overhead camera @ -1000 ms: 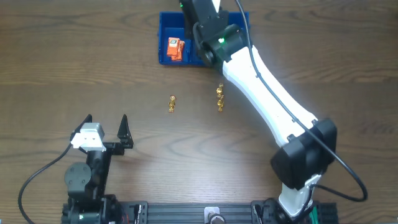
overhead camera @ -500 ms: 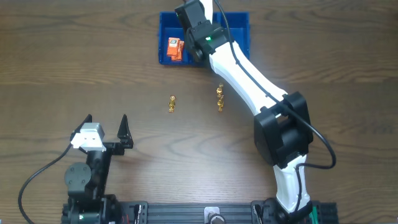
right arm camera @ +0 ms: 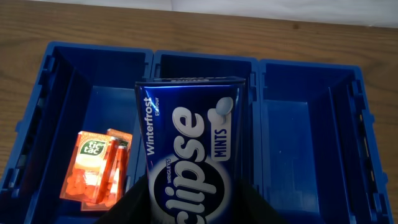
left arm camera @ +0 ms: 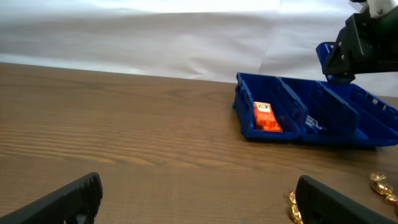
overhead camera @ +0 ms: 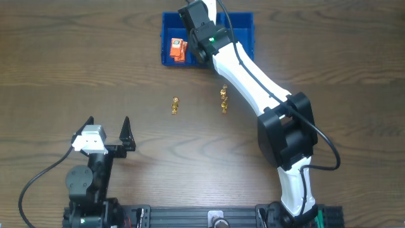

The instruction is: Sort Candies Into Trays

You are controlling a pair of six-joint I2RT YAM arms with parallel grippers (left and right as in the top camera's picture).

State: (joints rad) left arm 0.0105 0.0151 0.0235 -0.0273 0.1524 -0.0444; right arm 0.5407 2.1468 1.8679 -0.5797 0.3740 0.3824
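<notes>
Right wrist view, looking straight down: right gripper (right arm camera: 193, 210) clamped on the lower end of a dark blue mint pack (right arm camera: 191, 143), printed face up toward the camera. Held over a blue three-compartment tray (right arm camera: 205, 57) and lined up with its middle compartment. From the left wrist view, carried clear above the tray's rim and not touching it.

Lying in the tray's left-end compartment (left as the robot counts it): two orange candy boxes (right arm camera: 94, 167), side by side and touching, set a little askew to the compartment walls.

Scattered on the wooden table (overhead camera: 50, 63), on the arm-base side of the tray: three gold-wrapped candies (overhead camera: 223, 93). Two of them just beside each other, near the tray and roughly in line with its middle compartment. The third (overhead camera: 175, 105) lying alone, apart from that pair and in line with the tray's left-end compartment. None touching the tray.

Parked well apart from the tray, far toward the arm bases and beyond its left end: left gripper (overhead camera: 108, 120), fingers (left arm camera: 68, 199) spread wide with nothing between them but bare tabletop.
</notes>
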